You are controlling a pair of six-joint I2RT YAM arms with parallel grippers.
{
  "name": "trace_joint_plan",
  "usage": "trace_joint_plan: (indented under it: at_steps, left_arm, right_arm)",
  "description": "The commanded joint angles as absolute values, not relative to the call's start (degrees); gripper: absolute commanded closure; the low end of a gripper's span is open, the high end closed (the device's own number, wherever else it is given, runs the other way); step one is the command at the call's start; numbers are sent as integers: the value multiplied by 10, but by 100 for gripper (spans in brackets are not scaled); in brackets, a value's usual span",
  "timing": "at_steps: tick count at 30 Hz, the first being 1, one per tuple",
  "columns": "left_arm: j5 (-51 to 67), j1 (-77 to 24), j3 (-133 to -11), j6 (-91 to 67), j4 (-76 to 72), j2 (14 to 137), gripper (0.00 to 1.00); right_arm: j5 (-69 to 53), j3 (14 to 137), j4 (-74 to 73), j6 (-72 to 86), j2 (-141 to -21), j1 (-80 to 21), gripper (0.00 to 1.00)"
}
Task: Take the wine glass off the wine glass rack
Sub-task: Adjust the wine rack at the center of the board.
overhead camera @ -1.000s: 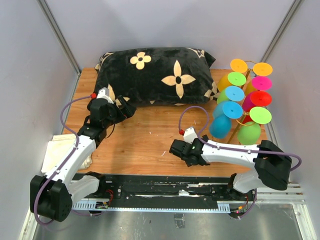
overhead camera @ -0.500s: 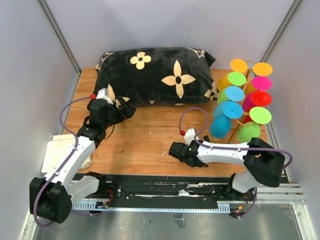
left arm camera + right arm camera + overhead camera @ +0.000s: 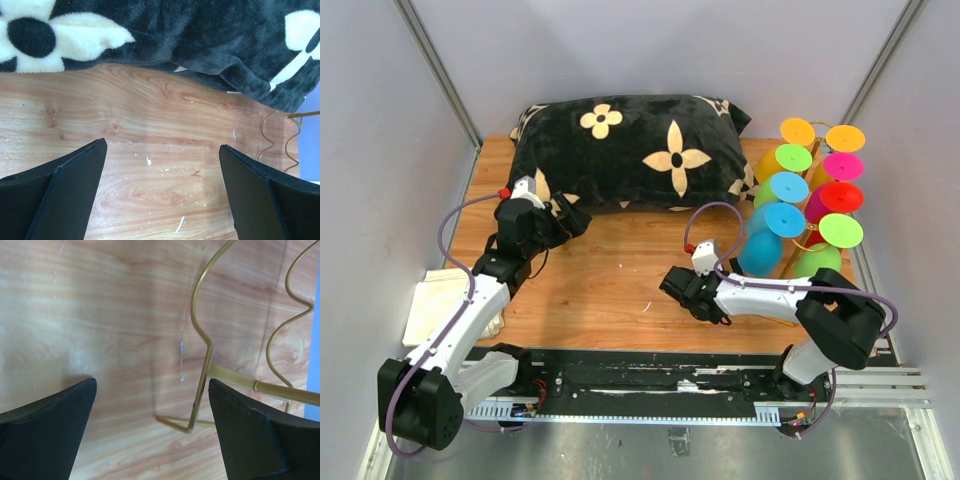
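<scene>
Right end effector (image 3: pixel 152 385): jaws spread wide, empty, touching nothing, low over the bare wood table (image 3: pixel 610 285). The gold wire base of the wine glass rack (image 3: pixel 199 395) lies just ahead of its fingers. Left end effector (image 3: pixel 162 150): jaws equally wide, empty, over the table beside the near edge of a black flowered pillow (image 3: pixel 630 150). The rack stands at the table's far right, coloured wine glasses (image 3: pixel 761 252) all hanging on it, with a blue one nearest the right arm.

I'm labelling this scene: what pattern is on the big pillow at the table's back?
The pillow is black with cream flower motifs, clearest in the top external view.
</scene>
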State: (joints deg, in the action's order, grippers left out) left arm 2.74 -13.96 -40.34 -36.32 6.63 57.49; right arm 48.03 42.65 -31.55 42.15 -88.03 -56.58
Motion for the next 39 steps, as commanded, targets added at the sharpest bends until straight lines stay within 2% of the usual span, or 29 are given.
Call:
trace_joint_plan:
  at_steps: [1,21,32,39]
  left_arm:
    - [32,-135,-396,-364,69,560,0]
    - [27,-135,-388,-366,70,553,0]
    - [22,-135,-389,-364,73,555,0]
    - [20,-135,-390,-364,76,554,0]
  right_arm:
    - [440,388,-268,434,-934,-539,2]
    - [419,366,-225,563,-931,-564,0]
    - [383,346,-186,610,-894,-572,5]
    - [398,368,-197,613,-929,-578,4]
